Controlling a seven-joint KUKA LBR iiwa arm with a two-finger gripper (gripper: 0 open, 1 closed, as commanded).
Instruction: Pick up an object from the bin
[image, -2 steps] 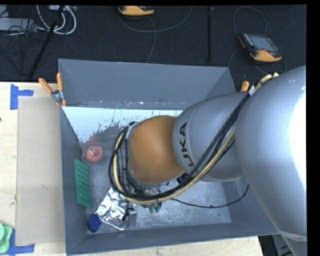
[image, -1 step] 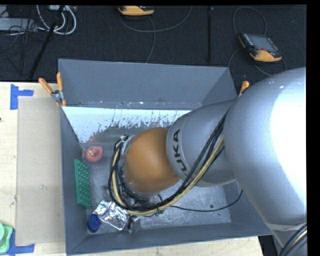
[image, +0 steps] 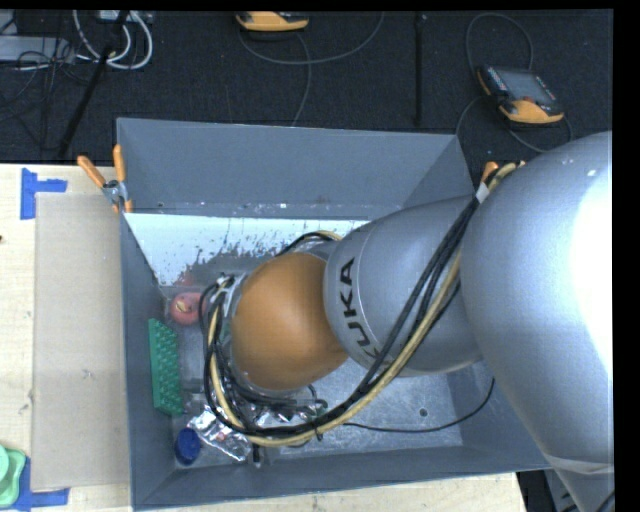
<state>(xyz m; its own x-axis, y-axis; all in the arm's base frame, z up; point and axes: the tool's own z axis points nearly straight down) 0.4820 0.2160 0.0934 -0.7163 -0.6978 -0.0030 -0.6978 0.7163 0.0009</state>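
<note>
- Blue round piece (image: 187, 447): a small, dark blue thing on the floor of the grey bin (image: 290, 165), in its front-left corner. It is near the arm's tip.
- Pincer (image: 238, 425): lowered into the front-left part of the bin, just right of the blue round piece. The orange wrist cover (image: 280, 325) and the looped cables (image: 215, 370) hide most of it, so whether it is spread or pressed together cannot be told. Nothing can be seen pinched in it.
- Silvery glinting shape (image: 220, 437): touches or nearly touches the blue round piece. Whether it is loose or part of the pincer cannot be told.
- Green ridged strip (image: 165, 367): lies lengthwise along the left wall, behind the blue round piece.
- Pink ball (image: 185, 307): sits near the left wall, just behind the green ridged strip and beside the cables.
</note>
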